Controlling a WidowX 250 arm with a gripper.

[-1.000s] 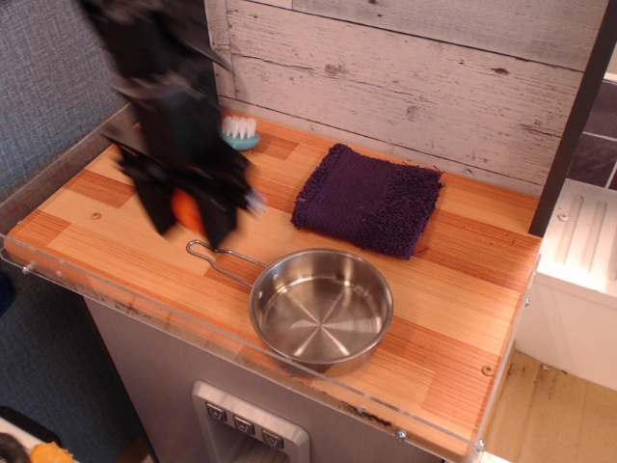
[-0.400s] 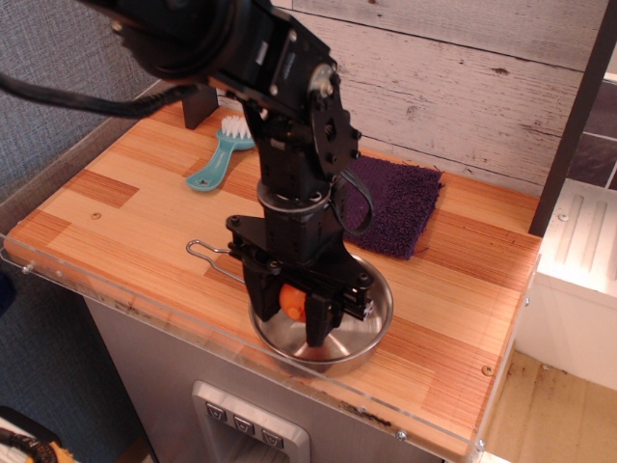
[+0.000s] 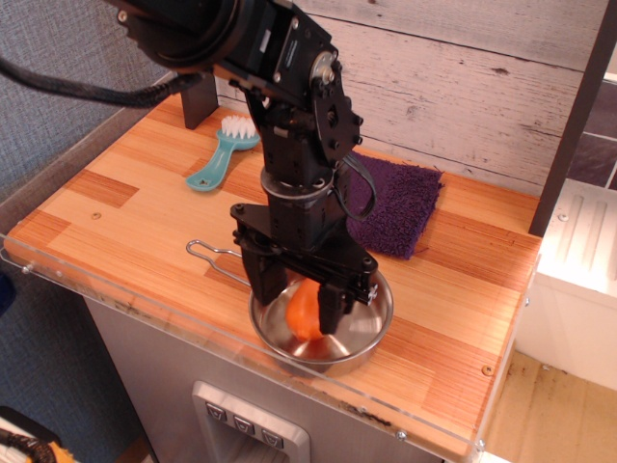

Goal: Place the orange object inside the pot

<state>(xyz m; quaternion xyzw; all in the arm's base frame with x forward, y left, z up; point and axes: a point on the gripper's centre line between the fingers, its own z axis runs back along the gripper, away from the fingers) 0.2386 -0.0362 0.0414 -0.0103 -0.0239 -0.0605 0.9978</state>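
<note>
The orange object (image 3: 304, 313), a small glossy egg-shaped toy, lies inside the pot (image 3: 371, 323), a shallow shiny steel pan with a thin wire loop handle (image 3: 207, 253) pointing left. My black gripper (image 3: 299, 311) hangs straight down over the pot with a finger on each side of the orange object. The fingers stand apart and the object sits low between their tips on the pot's bottom, so the gripper looks open. The arm hides the pot's back left rim.
A purple cloth (image 3: 390, 203) lies behind the pot. A teal brush with white bristles (image 3: 220, 159) lies at the back left. The wooden counter (image 3: 116, 222) has a clear plastic front edge (image 3: 145, 313) and a plank wall behind.
The arm carried the orange object from the counter's left to over the pot. Since the last frame the fingers have spread and risen slightly, and the object has dropped lower into the pot.
</note>
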